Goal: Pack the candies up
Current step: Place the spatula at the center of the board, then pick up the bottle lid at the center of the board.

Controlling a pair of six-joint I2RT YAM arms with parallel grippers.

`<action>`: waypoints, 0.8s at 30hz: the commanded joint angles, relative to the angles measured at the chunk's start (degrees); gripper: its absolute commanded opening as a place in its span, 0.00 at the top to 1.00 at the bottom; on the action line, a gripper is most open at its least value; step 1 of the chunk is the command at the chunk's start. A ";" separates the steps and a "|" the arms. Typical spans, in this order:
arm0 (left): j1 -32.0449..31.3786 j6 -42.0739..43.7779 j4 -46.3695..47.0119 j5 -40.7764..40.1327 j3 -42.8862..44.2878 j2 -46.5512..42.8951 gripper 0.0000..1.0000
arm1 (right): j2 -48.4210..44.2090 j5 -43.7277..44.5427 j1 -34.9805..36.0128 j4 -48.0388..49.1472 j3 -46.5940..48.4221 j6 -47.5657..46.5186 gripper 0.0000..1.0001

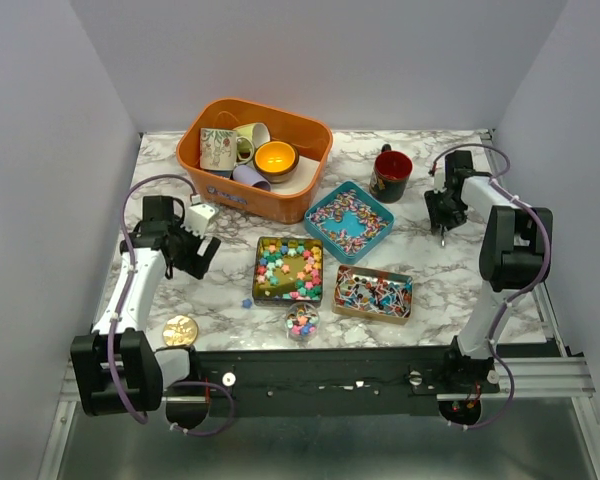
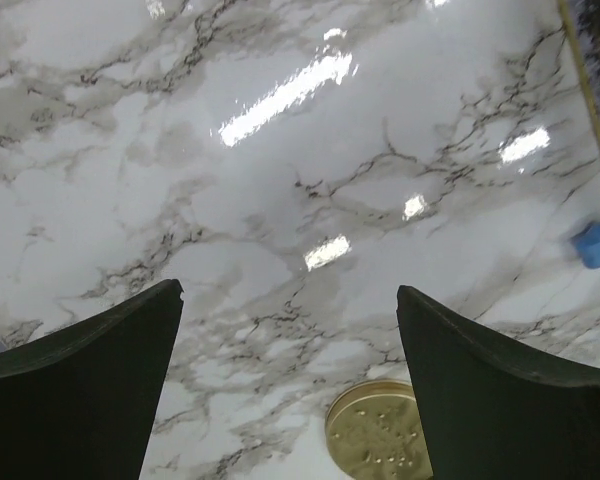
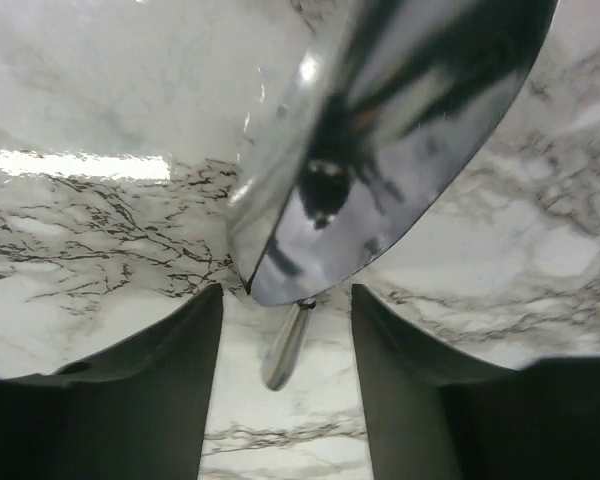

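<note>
Nearest you, the gold disc point(image 1: 180, 329) lies at 6 o'clock from your left gripper point(image 1: 195, 252), which hangs spread and empty. The candies point(image 1: 285, 265) fill tins point(image 1: 285, 299) mid-table, at its 3 o'clock. Farther back, at the tins' 2 o'clock, your right gripper point(image 1: 445, 215) is open around a metal spoon point(image 3: 380, 130).

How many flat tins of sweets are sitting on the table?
3: a teal tin beside the orange basket, a square tin of star sweets at centre, a rectangular tin of wrapped sweets right of it. A small round tub also holds sweets.
</note>
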 commanded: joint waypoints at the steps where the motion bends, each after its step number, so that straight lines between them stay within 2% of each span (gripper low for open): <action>1: 4.79 10.03 -9.63 -0.34 1.46 -0.39 0.01 | -0.45 -4.09 -0.05 -1.94 4.46 0.52 0.32; 3: 7.07 14.96 -11.74 1.15 1.54 -0.84 0.01 | -3.34 -5.07 -0.05 -2.64 4.99 2.01 0.25; 7: 12.61 20.68 -17.89 2.65 1.72 -3.20 0.01 | -9.58 -9.28 -0.05 -4.84 5.70 3.51 0.18; 12: 16.84 24.73 -20.37 -0.50 1.54 -2.78 0.01 | -14.42 -14.65 1.44 -4.94 2.38 5.00 0.06; 14: 18.76 23.68 -20.71 -0.95 2.59 -0.76 0.01 | -15.30 -15.09 2.84 -3.97 1.13 5.00 0.05; 18: 20.88 24.55 -24.93 5.62 4.18 0.31 0.01 | -17.15 -16.58 5.31 -4.75 0.60 3.25 0.04; 24: 20.62 28.15 -20.72 7.40 -3.81 -5.41 0.01 | -14.52 -16.41 6.28 -3.88 3.59 3.51 0.03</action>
